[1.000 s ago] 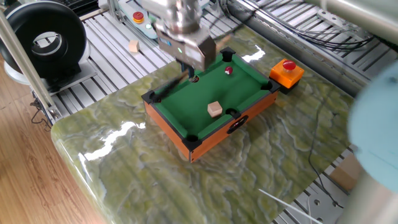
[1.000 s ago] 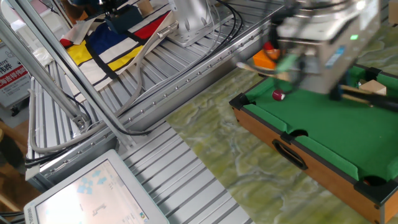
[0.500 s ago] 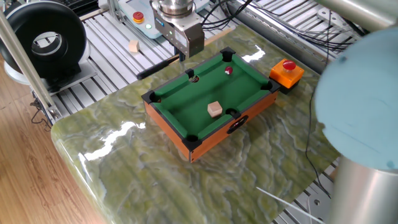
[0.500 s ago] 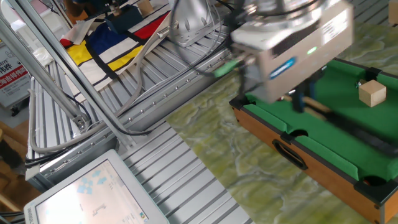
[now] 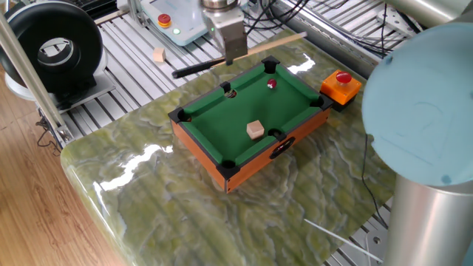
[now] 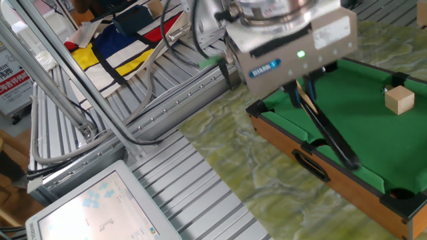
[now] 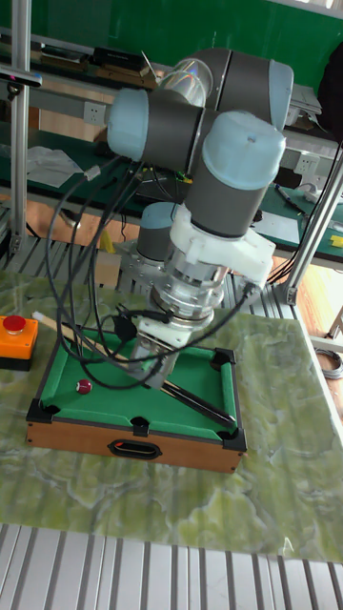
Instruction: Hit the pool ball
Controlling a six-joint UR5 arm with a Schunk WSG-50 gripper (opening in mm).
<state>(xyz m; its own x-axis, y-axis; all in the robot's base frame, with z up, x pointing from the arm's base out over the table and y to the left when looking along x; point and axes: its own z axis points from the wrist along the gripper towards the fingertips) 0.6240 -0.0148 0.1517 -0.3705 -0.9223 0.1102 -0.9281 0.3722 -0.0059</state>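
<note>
Dark-red pool ball (image 5: 271, 83) unseen from the other fixed view — hand (image 5: 233, 59) clamping cue stick (image 5: 199, 67).

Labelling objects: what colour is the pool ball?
Dark red pool ball with a small white spot, clearest in one fixed view.

Evenly bright, daylight-like. White glare on marbled tabletop (image 5: 140, 159) toward nine o'clock. Soft shadows only. Near arm housing (image 5: 421, 111) out of focus at three o'clock.
</note>
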